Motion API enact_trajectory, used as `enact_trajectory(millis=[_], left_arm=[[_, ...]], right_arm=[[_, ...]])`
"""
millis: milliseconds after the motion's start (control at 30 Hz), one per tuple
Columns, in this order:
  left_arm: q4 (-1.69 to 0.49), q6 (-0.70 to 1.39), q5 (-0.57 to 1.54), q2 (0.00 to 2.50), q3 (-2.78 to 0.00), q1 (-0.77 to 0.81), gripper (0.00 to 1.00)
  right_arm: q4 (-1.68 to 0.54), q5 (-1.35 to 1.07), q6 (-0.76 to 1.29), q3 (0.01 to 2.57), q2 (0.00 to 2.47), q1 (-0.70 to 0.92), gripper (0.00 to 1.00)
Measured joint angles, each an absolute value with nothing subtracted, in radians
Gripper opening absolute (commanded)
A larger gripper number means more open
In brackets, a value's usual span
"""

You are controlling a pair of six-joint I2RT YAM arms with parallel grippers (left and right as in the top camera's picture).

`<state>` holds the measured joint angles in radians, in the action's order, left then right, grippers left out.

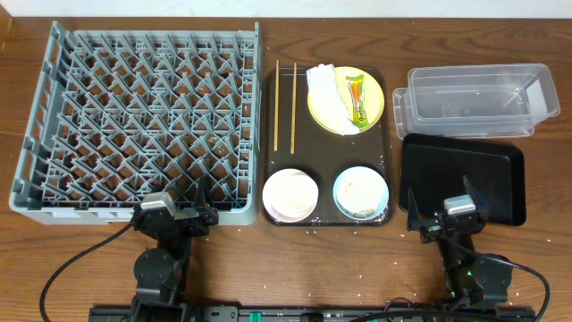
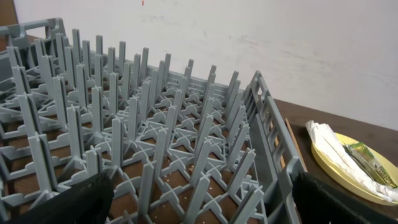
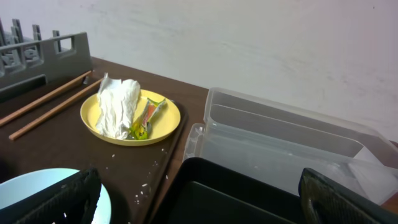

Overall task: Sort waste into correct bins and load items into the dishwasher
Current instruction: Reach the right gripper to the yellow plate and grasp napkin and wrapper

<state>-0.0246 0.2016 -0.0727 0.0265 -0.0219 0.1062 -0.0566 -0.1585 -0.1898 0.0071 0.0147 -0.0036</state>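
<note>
Left end effector (image 1: 192,201) and right end effector (image 1: 444,204) spread, empty. Napkins (image 1: 326,94) on yellow plate (image 1: 374,114): soft, light; pinch the bunched top. Wrapper (image 1: 357,100) slick, thin; take its edge.

Crumpled napkins (image 1: 326,97) and snack wrapper (image 1: 357,100) on yellow plate (image 1: 376,89); chopsticks (image 1: 276,105) alongside; white bowl (image 1: 291,195), blue bowl (image 1: 361,192) nearby.

In my left wrist view the rack (image 2: 143,143) runs off the left and bottom edges, the yellow plate (image 2: 326,163) is cut by the right edge, and my left fingers (image 2: 68,202) show only as dark corners at the bottom. In the right wrist view the blue bowl (image 3: 37,182) and black tray (image 3: 236,193) are cropped below, the tub (image 3: 280,134) at the right. Overhead, I can tell the blue bowl holds crumbs.
</note>
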Motion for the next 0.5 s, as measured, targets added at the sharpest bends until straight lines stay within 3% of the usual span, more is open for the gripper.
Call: enact_trajectory(millis=[333,500], left_arm=[[0.03,0.152,-0.065,0.026,-0.022,0.106,0.93],[-0.061,0.175,-0.049,0.109,-0.224,0.106,0.93]], right_arm=[[0.075,-0.288,-0.185,0.014,0.017,-0.004,0.99],[-0.009,-0.345,-0.123,0.214,0.141,-0.004,0.99]])
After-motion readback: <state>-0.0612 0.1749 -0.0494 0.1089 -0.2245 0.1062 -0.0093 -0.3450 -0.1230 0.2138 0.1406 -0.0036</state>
